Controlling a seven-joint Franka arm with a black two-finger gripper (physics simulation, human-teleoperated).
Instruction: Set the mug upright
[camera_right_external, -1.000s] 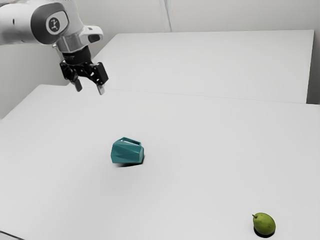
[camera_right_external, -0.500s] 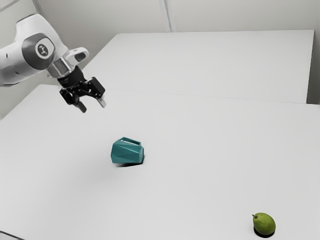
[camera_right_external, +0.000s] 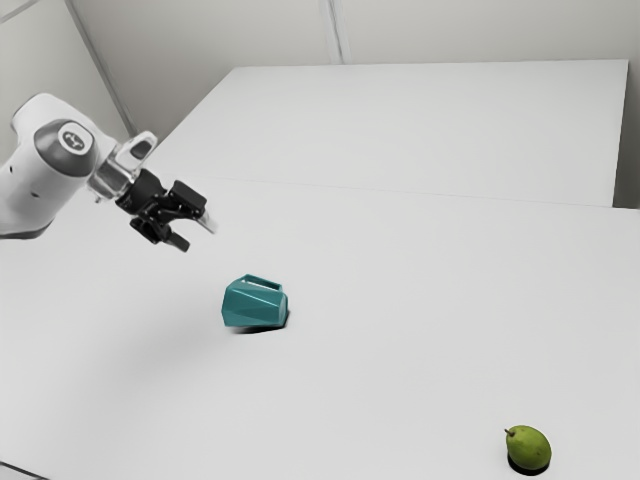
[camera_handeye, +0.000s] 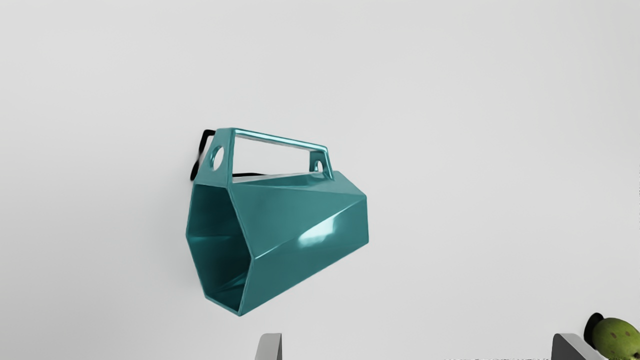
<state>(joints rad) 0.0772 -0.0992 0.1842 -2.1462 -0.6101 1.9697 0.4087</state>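
So the big thing here is the white surface (camera_right_external: 400, 300), which takes up most of the exterior view. Pale walls (camera_right_external: 480, 30) run along the top of the frame.

Next up is the white and grey arm (camera_right_external: 50, 170), coming in from the left edge. Its black hand (camera_right_external: 195, 233) is left of centre, tilted down toward the lower right. It's open, fingers (camera_handeye: 270, 348) spread well apart, and it's up in the air, clear of the mug.

The teal, faceted mug (camera_right_external: 255, 304) is on its side on the surface, just left of centre in the lower half of the exterior view, below and right of the hand. Wrist view looks partly into its mouth, and you can see the angular handle (camera_handeye: 280, 139) too.

Smallest whole item is a green pear (camera_right_external: 528, 447), lower right corner area, well apart from the mug, dark shadow under it.
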